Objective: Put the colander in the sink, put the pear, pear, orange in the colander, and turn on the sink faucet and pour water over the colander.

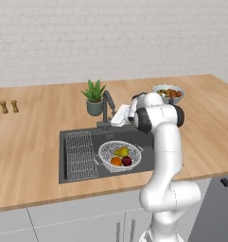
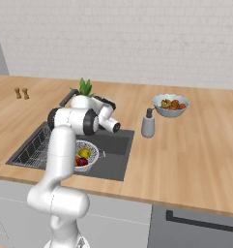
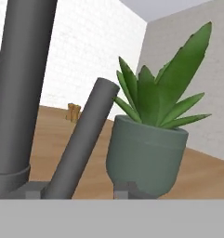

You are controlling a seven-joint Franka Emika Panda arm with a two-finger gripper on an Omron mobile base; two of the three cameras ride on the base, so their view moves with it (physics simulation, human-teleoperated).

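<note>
The colander [image 1: 106,147] [image 2: 93,163] sits in the sink [image 1: 94,137] [image 2: 115,145]. It holds the yellow pear [image 1: 121,151] [image 2: 84,153], the red pear [image 1: 127,161] [image 2: 82,162] and the orange [image 1: 116,161]. My gripper [image 1: 113,119] is at the back rim, right beside the sink faucet [image 1: 107,108] [image 2: 66,99]. The hand view looks past the faucet's dark post [image 3: 20,93] and a slanted dark bar [image 3: 81,148] from very close. Its fingertips are hidden, so the jaws' state is unclear. Water is out of view.
A flat wire rack [image 1: 80,153] lies in the sink's left half. A potted plant [image 1: 94,99] [image 3: 148,158] stands just behind the faucet. A fruit bowl [image 1: 168,93] [image 2: 171,105], a grey bottle [image 2: 148,123] and two small shakers [image 1: 9,107] stand on the counter.
</note>
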